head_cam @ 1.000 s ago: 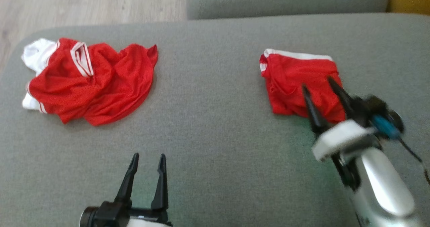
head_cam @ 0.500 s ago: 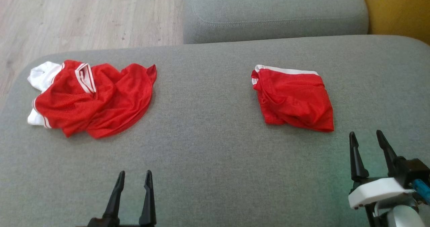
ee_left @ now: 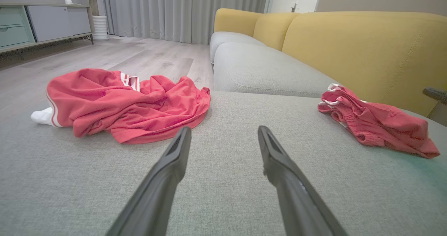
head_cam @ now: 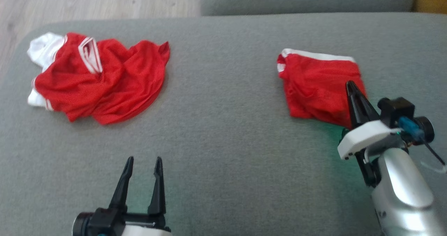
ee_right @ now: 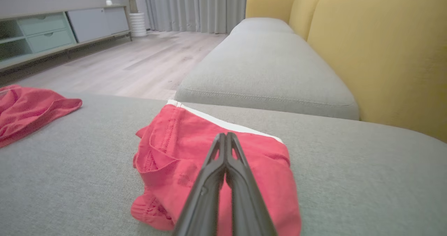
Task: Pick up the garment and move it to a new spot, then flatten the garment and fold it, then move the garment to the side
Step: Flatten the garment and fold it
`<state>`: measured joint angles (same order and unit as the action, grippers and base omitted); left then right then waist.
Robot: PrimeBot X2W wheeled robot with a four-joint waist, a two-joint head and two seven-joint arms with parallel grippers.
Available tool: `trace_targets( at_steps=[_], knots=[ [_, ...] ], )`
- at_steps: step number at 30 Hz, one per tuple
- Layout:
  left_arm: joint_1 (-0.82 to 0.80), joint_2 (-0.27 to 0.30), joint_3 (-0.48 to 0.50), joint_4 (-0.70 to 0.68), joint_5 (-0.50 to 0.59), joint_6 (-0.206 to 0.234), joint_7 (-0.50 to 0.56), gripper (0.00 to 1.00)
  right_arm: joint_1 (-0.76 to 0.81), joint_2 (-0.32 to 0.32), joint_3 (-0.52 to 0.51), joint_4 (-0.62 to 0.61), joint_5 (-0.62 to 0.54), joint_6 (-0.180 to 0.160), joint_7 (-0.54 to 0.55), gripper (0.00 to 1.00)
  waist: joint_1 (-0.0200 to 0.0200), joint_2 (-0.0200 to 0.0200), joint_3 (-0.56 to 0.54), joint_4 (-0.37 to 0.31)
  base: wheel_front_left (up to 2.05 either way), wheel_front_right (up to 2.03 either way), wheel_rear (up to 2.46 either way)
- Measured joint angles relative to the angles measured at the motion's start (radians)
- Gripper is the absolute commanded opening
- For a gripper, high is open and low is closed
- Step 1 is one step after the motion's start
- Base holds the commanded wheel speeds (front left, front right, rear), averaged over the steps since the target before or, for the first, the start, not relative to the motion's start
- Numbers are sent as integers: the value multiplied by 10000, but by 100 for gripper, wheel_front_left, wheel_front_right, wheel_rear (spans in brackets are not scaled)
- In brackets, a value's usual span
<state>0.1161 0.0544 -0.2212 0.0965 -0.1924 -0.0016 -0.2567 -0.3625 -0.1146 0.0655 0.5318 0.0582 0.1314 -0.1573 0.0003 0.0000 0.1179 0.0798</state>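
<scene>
A crumpled red garment with white trim (head_cam: 101, 79) (ee_left: 129, 103) lies at the far left of the grey cushion; its edge shows in the right wrist view (ee_right: 28, 110). A second red garment with a white band (head_cam: 317, 82) (ee_left: 377, 124) (ee_right: 195, 152) lies folded at the right. My right gripper (head_cam: 349, 84) (ee_right: 226, 135) is shut, its tips over the near right part of the folded garment, with no cloth seen between the fingers. My left gripper (head_cam: 143, 159) (ee_left: 223, 127) is open and empty over bare cushion, short of the crumpled garment.
The grey cushion (head_cam: 223, 134) rounds off at its left edge above wood floor (head_cam: 87, 2). Another grey seat cushion (ee_right: 265, 65) lies beyond, with a yellow backrest (ee_right: 384, 54) to the right. A low cabinet (ee_right: 52, 30) stands across the room.
My right gripper has gone from open to shut and has come forward from the near right onto the folded garment. The head view has shifted. Both garments lie as before.
</scene>
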Motion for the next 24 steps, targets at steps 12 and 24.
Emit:
trace_targets(
  at_steps=[12, 24],
  knots=[
    [-267, -12, -67, 115, 0, -36, 0, 100, -1151, 84, -414, 2932, -888, 0, -650, 0, -1, 0, 702, 741, 0, 0, 0],
    [-323, -12, -73, 142, -17, 29, 0, 100, -1182, 389, 2293, 3448, -178, 0, -901, 0, -2, 0, 649, 351, 0, 0, 0]
  ],
)
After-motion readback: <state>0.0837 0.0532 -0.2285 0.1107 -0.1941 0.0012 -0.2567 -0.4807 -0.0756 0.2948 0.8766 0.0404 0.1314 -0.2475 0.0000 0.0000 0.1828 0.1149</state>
